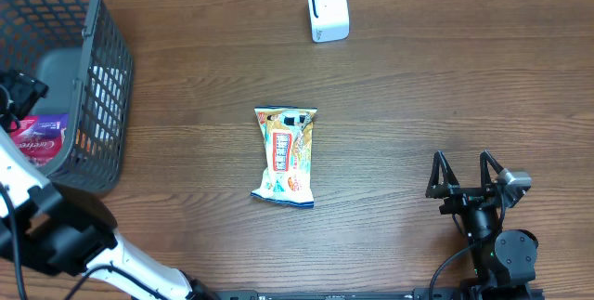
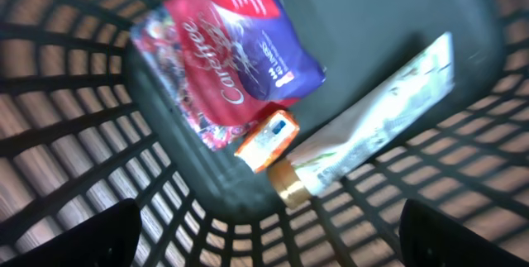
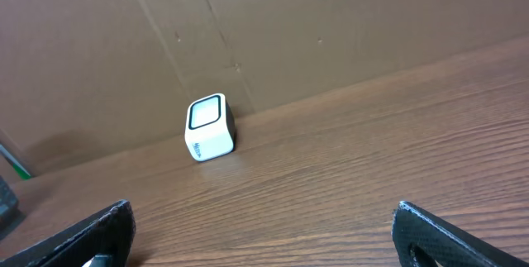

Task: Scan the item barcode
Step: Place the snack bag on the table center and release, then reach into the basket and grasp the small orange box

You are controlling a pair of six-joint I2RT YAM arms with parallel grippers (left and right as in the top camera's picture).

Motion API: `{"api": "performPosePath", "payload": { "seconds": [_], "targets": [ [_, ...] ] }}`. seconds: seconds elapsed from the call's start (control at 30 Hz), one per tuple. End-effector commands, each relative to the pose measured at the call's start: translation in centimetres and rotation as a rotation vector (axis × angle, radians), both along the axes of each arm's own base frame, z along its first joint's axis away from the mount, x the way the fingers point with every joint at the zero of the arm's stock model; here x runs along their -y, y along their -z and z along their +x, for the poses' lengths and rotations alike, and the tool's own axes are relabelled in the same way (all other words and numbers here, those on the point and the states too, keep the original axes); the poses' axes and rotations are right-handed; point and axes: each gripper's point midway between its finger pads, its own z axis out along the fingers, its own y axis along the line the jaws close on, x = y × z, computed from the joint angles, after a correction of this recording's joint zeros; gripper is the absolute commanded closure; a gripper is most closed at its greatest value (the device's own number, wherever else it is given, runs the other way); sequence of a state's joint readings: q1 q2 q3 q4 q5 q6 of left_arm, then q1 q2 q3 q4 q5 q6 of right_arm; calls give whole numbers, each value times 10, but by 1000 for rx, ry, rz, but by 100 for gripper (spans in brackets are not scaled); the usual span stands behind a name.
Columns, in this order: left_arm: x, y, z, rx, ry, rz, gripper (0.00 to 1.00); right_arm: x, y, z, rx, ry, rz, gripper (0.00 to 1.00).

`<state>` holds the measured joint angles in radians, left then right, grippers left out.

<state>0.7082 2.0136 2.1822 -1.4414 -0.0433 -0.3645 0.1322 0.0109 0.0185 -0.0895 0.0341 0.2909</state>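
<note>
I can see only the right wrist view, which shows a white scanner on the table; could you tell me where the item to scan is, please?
Observer: A snack bag lies flat mid-table, in front of the scanner and apart from it.
Operator: Thank you. And where is the other arm?
Observer: The left gripper hangs open over the basket at the table's left end.
Operator: Is anything in there?
Observer: Yes: a purple pack, an orange box and a white tube.
</note>
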Motion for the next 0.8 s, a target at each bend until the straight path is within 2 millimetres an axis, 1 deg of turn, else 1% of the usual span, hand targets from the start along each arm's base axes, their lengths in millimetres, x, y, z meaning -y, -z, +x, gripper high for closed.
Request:
{"api": "performPosePath", "payload": {
  "seconds": [0.0,0.13,0.3,0.5,0.67,0.77],
  "targets": [
    [8,41,15,-92,151,-51,12,3,1,1,7,16,-4,0],
    [8,72,24,-142,188,-88,11,3,1,1,7,16,-4,0],
    [8,101,24,-201,221,-131,12,3,1,1,7,16,-4,0],
    [5,126,21,-258,220,-150,22,3,1,1,7,16,-4,0],
    [7,145,20,-290,222,-182,34,3,1,1,7,16,-4,0],
    [8,151,20,-297,223,-188,38,3,1,1,7,16,-4,0]
  ]
}}
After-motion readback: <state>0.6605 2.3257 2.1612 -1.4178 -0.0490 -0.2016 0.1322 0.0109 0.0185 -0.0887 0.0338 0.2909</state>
